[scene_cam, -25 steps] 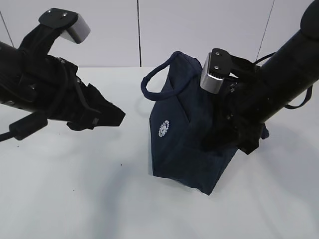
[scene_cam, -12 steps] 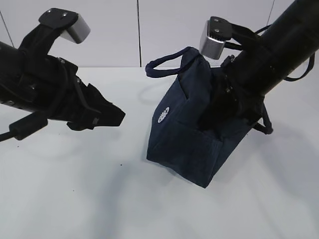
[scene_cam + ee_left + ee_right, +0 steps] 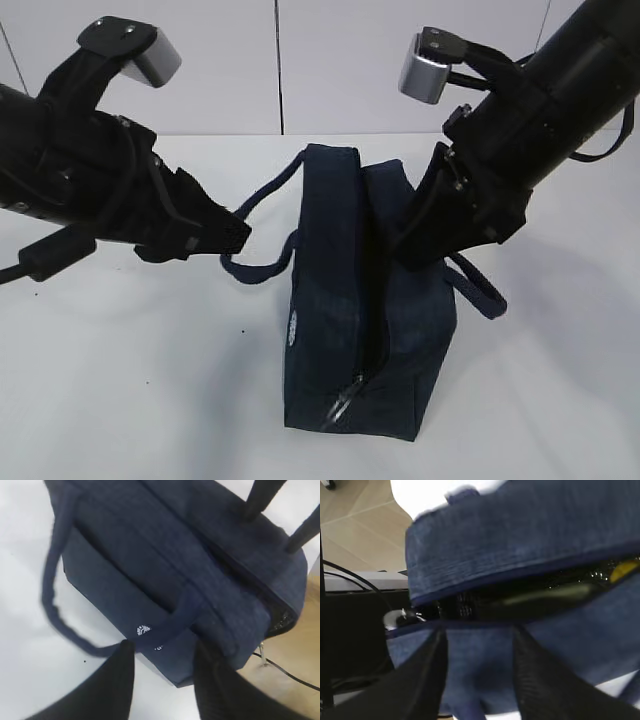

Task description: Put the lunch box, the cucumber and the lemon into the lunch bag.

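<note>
The boxy dark navy fabric lunch bag (image 3: 365, 300) stands upright on the white surface (image 3: 130, 390). The right claw (image 3: 479, 672), fingers parted and gripping nothing, sits directly above its part-open zipper; a bright yellow lemon (image 3: 624, 569) shows inside. The left claw (image 3: 162, 680), fingers apart and empty, hovers beside the bag's logo face.

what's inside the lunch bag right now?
Through the zipper gap of the lunch bag, the right wrist view shows a dark green shape, likely the cucumber, and a yellow bit, likely the lemon. Fabric covers everything else; no lunch box visible.
</note>
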Controlling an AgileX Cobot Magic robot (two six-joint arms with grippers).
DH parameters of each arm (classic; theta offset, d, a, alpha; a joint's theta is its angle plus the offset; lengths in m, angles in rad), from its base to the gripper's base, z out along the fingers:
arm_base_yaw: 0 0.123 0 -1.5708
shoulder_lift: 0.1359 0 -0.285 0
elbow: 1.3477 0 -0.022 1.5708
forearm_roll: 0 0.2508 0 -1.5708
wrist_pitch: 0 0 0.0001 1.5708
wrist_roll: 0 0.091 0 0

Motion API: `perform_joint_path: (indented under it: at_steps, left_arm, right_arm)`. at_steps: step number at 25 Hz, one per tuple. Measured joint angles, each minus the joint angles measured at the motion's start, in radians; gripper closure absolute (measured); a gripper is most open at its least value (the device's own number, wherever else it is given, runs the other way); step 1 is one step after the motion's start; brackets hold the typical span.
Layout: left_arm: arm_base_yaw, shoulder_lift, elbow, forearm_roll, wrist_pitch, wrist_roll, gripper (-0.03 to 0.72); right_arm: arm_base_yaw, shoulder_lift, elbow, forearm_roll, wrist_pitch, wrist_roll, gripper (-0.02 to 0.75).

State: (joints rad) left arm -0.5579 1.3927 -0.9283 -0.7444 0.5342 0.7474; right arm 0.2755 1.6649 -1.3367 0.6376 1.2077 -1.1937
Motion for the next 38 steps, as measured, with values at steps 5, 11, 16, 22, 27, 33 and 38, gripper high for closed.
perform_joint_path:
  at_steps: [5, 11, 16, 22, 27, 33, 38]
  left_arm:
    - [0.000, 0.000, 0.000, 0.000, 0.000, 0.000, 0.421]
    - [0.000, 0.000, 0.000, 0.000, 0.003, 0.000, 0.421]
    - [0.000, 0.000, 0.000, 0.000, 0.003, 0.000, 0.421]
    - [0.000, 0.000, 0.000, 0.000, 0.000, 0.000, 0.421]
    - [0.000, -0.004, 0.000, 0.000, 0.000, 0.000, 0.421]
    - [0.000, -0.043, 0.000, 0.000, 0.000, 0.000, 0.421]
    - [0.000, -0.067, 0.000, 0.000, 0.008, 0.000, 0.421]
  right_arm:
    - [0.000, 0.000, -0.046, 0.000, 0.004, 0.058, 0.365]
    - [0.000, 0.000, -0.085, 0.028, 0.008, 0.150, 0.402]
    - [0.000, 0.000, -0.085, 0.051, 0.012, 0.211, 0.476]
    - [0.000, -0.020, -0.063, 0.095, 0.008, 0.250, 0.715]
    - [0.000, -0.227, 0.155, 0.159, -0.239, 0.216, 0.738]
    - [0.000, -0.512, 0.502, 0.310, -0.503, 0.128, 0.738]
    - [0.000, -0.590, 0.742, 0.572, -0.568, -0.011, 0.738]
